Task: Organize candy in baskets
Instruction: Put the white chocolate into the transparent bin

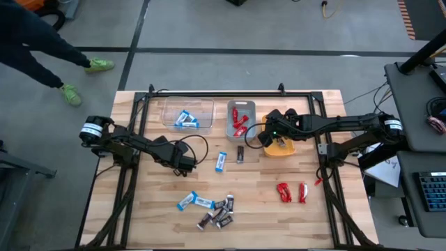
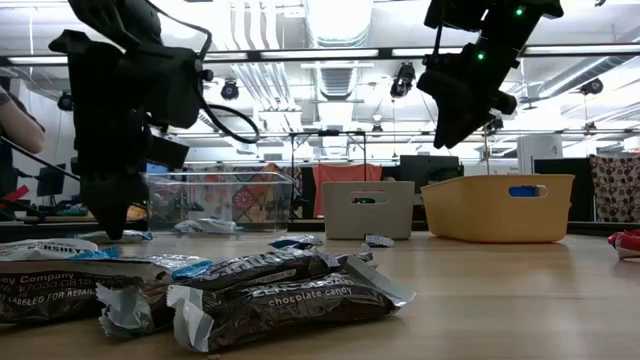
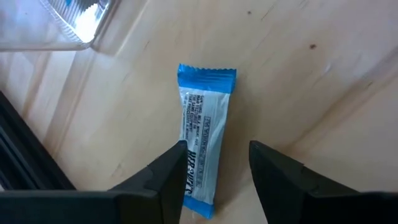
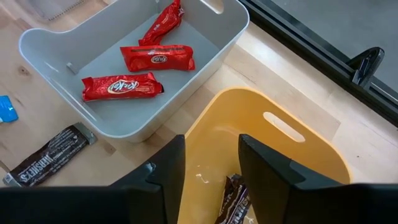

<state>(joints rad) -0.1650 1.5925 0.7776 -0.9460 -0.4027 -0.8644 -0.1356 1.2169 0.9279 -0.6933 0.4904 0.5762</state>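
Note:
A blue-and-white candy (image 3: 204,134) lies flat on the wooden table just outside the clear basket (image 1: 187,113). My left gripper (image 3: 217,149) stands open low over it, pointing steeply down, one finger on each side of its nearer end. The arm hides this candy in the high view. My right gripper (image 4: 211,143) hangs open, with nothing between its fingers, above the orange-yellow basket (image 4: 273,149), where a dark brown candy (image 4: 233,199) lies on the floor. The grey-blue basket (image 4: 134,68) holds three red candies.
Loose on the table are a blue candy (image 1: 221,162), a dark one (image 1: 240,153), two red ones (image 1: 293,192) and a near pile of blue and dark bars (image 1: 212,208). The clear basket holds blue candies (image 1: 185,120). A person stands beyond the far left corner.

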